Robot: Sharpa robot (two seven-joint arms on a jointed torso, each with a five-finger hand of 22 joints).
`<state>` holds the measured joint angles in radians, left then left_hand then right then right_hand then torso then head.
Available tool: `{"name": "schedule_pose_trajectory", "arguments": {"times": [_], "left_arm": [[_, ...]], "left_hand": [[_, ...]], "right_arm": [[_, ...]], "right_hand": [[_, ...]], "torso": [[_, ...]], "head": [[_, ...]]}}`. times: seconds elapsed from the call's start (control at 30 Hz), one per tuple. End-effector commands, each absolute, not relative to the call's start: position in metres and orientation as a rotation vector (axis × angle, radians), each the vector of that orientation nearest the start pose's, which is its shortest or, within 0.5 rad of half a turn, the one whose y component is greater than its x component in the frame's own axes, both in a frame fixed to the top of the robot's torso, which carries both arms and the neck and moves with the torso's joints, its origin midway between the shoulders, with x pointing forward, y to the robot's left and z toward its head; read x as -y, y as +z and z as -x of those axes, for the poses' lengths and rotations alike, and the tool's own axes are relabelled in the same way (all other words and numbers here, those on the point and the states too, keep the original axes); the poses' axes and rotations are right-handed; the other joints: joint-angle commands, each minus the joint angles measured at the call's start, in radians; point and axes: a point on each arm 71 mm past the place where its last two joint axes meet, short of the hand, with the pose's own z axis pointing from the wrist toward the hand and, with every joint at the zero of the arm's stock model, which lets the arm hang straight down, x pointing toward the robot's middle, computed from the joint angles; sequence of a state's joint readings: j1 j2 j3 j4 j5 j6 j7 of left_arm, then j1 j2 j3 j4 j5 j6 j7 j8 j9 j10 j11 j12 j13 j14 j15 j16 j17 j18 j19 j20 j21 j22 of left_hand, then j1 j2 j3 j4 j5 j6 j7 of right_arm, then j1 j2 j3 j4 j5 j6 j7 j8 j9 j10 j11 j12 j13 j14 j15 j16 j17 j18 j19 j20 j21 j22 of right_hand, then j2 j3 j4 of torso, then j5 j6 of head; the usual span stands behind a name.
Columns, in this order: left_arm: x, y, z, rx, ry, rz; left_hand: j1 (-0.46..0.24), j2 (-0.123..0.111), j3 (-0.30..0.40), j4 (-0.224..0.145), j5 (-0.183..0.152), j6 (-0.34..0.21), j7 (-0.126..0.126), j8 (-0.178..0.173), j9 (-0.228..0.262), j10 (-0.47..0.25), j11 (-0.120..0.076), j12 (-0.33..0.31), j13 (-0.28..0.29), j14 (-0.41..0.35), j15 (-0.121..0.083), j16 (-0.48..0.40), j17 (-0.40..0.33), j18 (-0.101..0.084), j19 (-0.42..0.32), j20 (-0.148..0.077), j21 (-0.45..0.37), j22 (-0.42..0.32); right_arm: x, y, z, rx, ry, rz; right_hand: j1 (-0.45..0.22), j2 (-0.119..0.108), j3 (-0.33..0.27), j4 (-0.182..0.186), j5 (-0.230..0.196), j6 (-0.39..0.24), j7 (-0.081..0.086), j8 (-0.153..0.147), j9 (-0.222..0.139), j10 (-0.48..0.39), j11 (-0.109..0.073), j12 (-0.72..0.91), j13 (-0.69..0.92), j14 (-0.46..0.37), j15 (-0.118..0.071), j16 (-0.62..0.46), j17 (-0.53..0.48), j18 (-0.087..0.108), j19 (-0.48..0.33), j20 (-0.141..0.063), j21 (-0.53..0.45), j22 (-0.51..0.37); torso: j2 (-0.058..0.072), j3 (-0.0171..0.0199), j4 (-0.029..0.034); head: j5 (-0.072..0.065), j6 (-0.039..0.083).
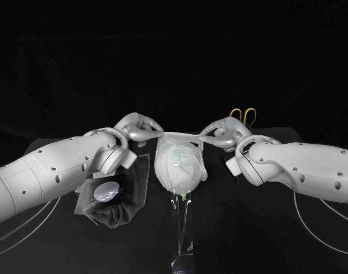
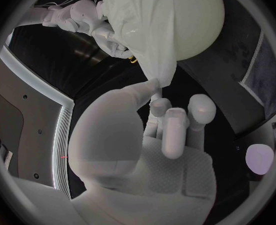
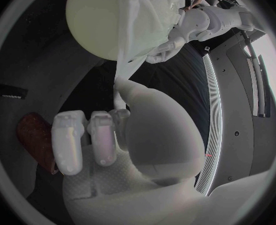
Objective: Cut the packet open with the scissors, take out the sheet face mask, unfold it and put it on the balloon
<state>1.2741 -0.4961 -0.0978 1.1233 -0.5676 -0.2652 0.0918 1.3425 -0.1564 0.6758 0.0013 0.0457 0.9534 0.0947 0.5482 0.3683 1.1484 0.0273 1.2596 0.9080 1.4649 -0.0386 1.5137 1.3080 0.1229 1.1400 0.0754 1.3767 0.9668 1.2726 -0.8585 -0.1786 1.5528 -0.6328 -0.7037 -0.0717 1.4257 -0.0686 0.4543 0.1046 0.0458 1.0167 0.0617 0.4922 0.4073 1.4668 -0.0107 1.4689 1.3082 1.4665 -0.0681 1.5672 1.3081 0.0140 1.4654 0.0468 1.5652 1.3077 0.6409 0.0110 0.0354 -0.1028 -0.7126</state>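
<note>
Black table (image 1: 248, 240) and a dark room lie all around. The task stands at its last step: the sheet face mask (image 1: 178, 138) is out, spread, and draped over the balloon (image 2: 200, 15), which rises on a clear stand (image 1: 182, 228) in the middle of the scene, between the two hands.

Judging by the sheet, which hangs in folds down the balloon's near side, the next move calls for both hands to lower their edges evenly, smooth the sheet flat against the round surface, and let go without dragging it off or pushing the light balloon over.

Near left, under the left forearm, a dark crumpled thing (image 1: 112, 214) with a shiny round patch lies on the table. It may be the opened packet, but that cannot be told.

At the balloon's far left, the left hand (image 1: 136, 131) pinches the mask's left edge between thumb and finger. The left wrist view shows its other fingers bent and clear of the sheet.

At the balloon's far right, the right hand (image 1: 223, 134) mirrors it. It holds the mask's right edge in a narrow pinch, the rest of its fingers curled below.

Just beyond the right hand, farther off, the yellow handles of the scissors (image 1: 241, 114) show; they are touched by neither hand.
</note>
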Motion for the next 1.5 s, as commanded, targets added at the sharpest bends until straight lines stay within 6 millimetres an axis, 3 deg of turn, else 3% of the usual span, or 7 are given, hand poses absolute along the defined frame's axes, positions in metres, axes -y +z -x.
{"name": "schedule_pose_trajectory", "arguments": {"times": [0.03,0.23,0.37,0.57,0.73,1.1,1.5], "left_arm": [[-0.133,-0.189,-0.556,-1.770,-1.155,0.552],[-0.135,-0.189,-0.558,-1.756,-1.145,0.568],[-0.138,-0.189,-0.559,-1.752,-1.134,0.589],[-0.144,-0.194,-0.559,-1.801,-1.102,0.620],[-0.150,-0.196,-0.560,-1.824,-1.076,0.640],[-0.173,-0.197,-0.553,-1.826,-1.061,0.697],[-0.217,-0.197,-0.513,-1.741,-1.113,0.893]], "left_hand": [[-0.006,0.007,0.007,0.001,0.003,0.001,0.005,0.003,0.088,-0.006,-0.003,-0.005,-0.001,0.015,0.007,0.005,0.025,-0.006,0.005,0.000,0.006,0.000],[-0.009,0.006,0.006,0.001,0.003,-0.008,0.006,0.001,0.089,-0.030,-0.002,-0.022,-0.033,0.015,0.007,0.005,0.025,-0.006,0.004,0.001,0.006,0.001],[-0.031,-0.002,-0.008,0.017,0.003,-0.083,0.022,-0.041,0.071,-0.190,0.014,-0.153,-0.239,0.009,0.019,0.002,0.013,-0.004,-0.009,0.006,0.000,-0.013],[-0.100,-0.070,-0.074,0.066,0.002,-0.244,0.089,-0.148,0.013,-0.272,0.074,-0.234,-0.305,-0.017,0.072,-0.009,-0.034,0.001,-0.059,0.041,-0.028,-0.072],[-0.093,-0.081,-0.126,0.083,0.003,-0.265,0.104,-0.165,-0.005,-0.285,0.091,-0.241,-0.320,-0.024,0.089,-0.007,-0.038,0.006,-0.066,0.066,-0.034,-0.079],[-0.059,-0.054,-0.189,0.120,0.003,-0.202,0.097,-0.128,-0.011,-0.296,0.087,-0.243,-0.347,-0.046,0.090,-0.013,-0.079,0.018,-0.097,0.077,-0.052,-0.120],[-0.018,-0.046,-0.215,0.197,0.001,-0.174,0.091,-0.076,-0.029,-0.290,0.080,-0.397,-0.494,-0.234,0.080,-0.212,-0.487,0.063,-0.267,0.066,-0.253,-0.431]], "right_arm": [[0.232,-0.196,-0.486,-1.566,0.786,-0.749],[0.233,-0.200,-0.489,-1.626,0.779,-0.737],[0.233,-0.204,-0.491,-1.680,0.776,-0.737],[0.234,-0.209,-0.492,-1.742,0.775,-0.756],[0.239,-0.210,-0.493,-1.750,0.756,-0.777],[0.258,-0.209,-0.491,-1.696,0.718,-0.824],[0.262,-0.215,-0.442,-1.681,0.868,-0.841]], "right_hand": [[-0.007,0.002,0.008,0.001,0.003,-0.002,-0.003,0.011,0.058,0.057,-0.004,0.003,0.200,0.104,-0.005,0.004,0.263,-0.014,0.105,-0.009,0.006,0.263],[-0.011,0.000,0.011,0.001,0.003,-0.004,-0.002,0.012,0.060,0.056,-0.003,0.000,0.198,0.104,-0.005,0.004,0.263,-0.014,0.105,-0.009,0.006,0.263],[-0.040,-0.005,0.014,0.013,0.002,-0.033,0.003,0.005,0.063,0.030,0.002,-0.051,0.167,0.104,-0.001,0.004,0.263,-0.014,0.105,-0.008,0.006,0.263],[-0.149,-0.079,-0.062,0.079,0.003,-0.224,0.094,-0.112,0.020,-0.170,0.078,-0.344,-0.002,0.093,0.061,-0.016,0.234,0.000,0.071,0.033,-0.059,0.241],[-0.167,-0.102,-0.117,0.108,0.002,-0.291,0.121,-0.164,-0.001,-0.234,0.108,-0.403,-0.042,0.078,0.093,-0.035,0.206,0.006,0.055,0.057,-0.085,0.232],[-0.158,-0.089,-0.140,0.125,0.003,-0.284,0.124,-0.169,-0.005,-0.229,0.112,-0.382,-0.039,0.079,0.097,-0.031,0.209,0.005,0.060,0.069,-0.076,0.235],[-0.121,-0.036,-0.159,0.148,0.004,-0.163,0.089,-0.132,0.000,-0.106,0.081,-0.223,0.040,0.104,0.072,0.004,0.263,-0.014,0.105,0.065,0.006,0.263]], "torso": [[0.000,-0.0002,0.0003],[-0.001,-0.0009,0.0006],[-0.002,-0.0009,0.0011],[-0.002,-0.0005,0.0009],[-0.002,-0.0004,0.0012],[-0.001,-0.0004,0.0003],[-0.002,-0.0008,0.0004]], "head": [[-0.001,-0.001],[-0.002,-0.002],[-0.002,-0.002],[-0.001,-0.002],[0.000,-0.001],[-0.004,0.000],[-0.014,-0.015]]}}
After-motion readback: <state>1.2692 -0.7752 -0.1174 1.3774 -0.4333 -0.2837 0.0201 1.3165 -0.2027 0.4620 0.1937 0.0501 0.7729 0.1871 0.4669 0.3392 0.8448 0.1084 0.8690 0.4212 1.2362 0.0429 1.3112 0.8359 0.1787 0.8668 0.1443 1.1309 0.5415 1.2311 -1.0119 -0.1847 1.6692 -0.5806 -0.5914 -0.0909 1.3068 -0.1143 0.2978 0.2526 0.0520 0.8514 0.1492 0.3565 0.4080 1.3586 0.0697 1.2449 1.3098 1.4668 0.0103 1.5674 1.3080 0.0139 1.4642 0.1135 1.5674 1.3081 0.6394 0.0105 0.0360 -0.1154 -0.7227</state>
